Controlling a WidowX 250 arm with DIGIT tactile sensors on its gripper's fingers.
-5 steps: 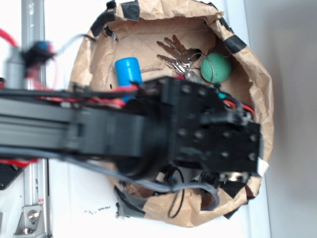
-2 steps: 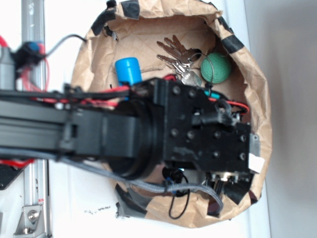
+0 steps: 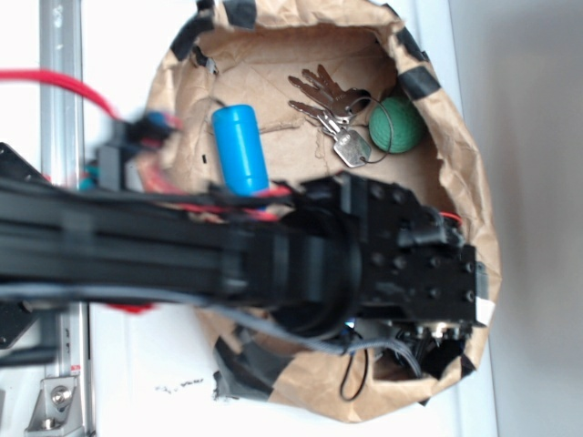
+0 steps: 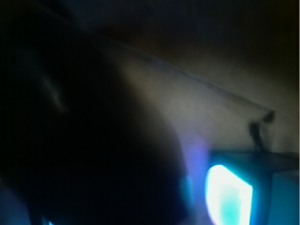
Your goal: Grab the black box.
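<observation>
The black box does not show in either view; my arm covers the lower part of the brown paper bowl. In the exterior view my gripper hangs as a black block over the bowl's lower right, its fingers pointing down and hidden beneath it. The wrist view is very dark and blurred. It shows only a pale paper wall and a bright cyan glow at the lower right. Whether anything sits between the jaws cannot be seen.
Inside the bowl lie a blue cylinder, a bunch of keys and a green ball. Black tape strips patch the rim. A metal rail runs down the left side.
The arm and gripper block have shifted toward the bowl's lower right edge, uncovering more of the blue cylinder and the keys.
</observation>
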